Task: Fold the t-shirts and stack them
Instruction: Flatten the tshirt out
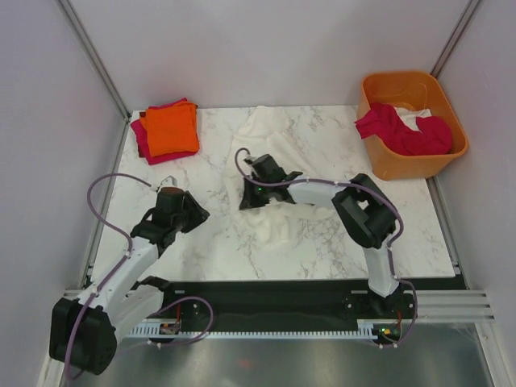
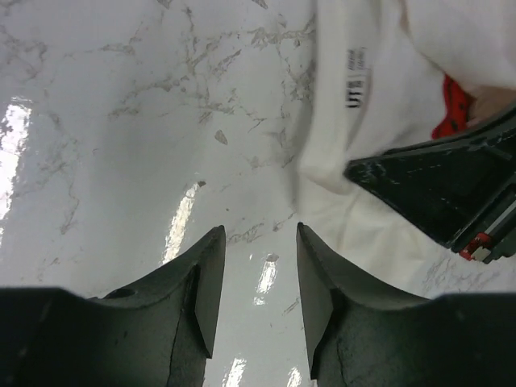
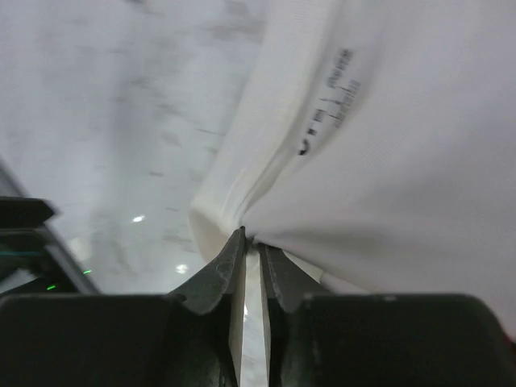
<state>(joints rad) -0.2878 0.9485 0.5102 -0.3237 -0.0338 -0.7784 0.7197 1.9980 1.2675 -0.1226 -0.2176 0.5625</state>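
Marble counter point(image 1: 218, 250): white t-shirt point(image 1: 270, 222) bunched mid-counter, long axis roughly 12-to-6. Its 9 o'clock edge is pinched in the right hand point(image 3: 251, 238). Shirt sits near, at 3 o'clock from the left hand point(image 2: 258, 234), which is spread and empty; right arm's nearer.

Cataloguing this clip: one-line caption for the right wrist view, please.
Right gripper pinched shut on an edge of the white t-shirt, marble table beyond.
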